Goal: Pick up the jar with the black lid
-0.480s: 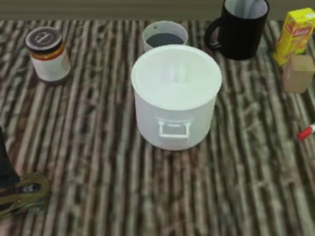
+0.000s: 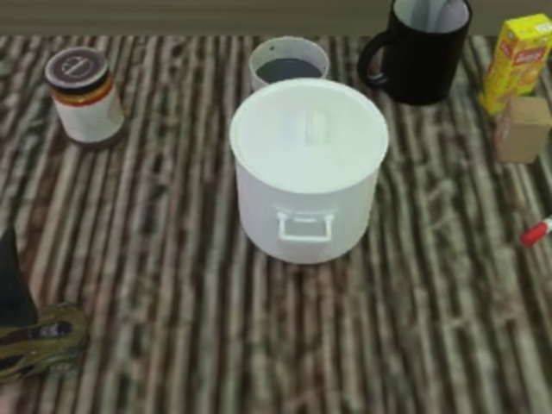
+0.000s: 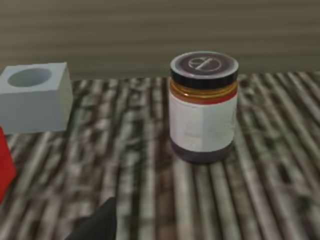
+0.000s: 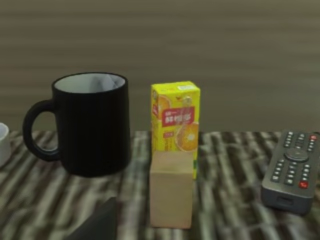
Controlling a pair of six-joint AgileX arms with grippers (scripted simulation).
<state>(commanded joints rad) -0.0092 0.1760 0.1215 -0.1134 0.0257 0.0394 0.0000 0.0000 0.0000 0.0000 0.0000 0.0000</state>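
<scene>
The jar (image 2: pixel 84 95) stands upright near the table's far left corner, well apart from the white pot (image 2: pixel 308 168) and from the left gripper (image 2: pixel 15 289), which shows only as a dark tip at the left edge. I cannot tell how wide its claw stands. The right arm is not in the top view, and its claw cannot be read either.

In the left wrist view the jar (image 3: pixel 203 107) faces the camera with clear space around it. It looks rigid, smooth and likely glass — probably slippery and somewhat heavy if full. The best hold seems to be across the white label body, below the orange band — not on the lid (image 3: pixel 204 68).
</scene>
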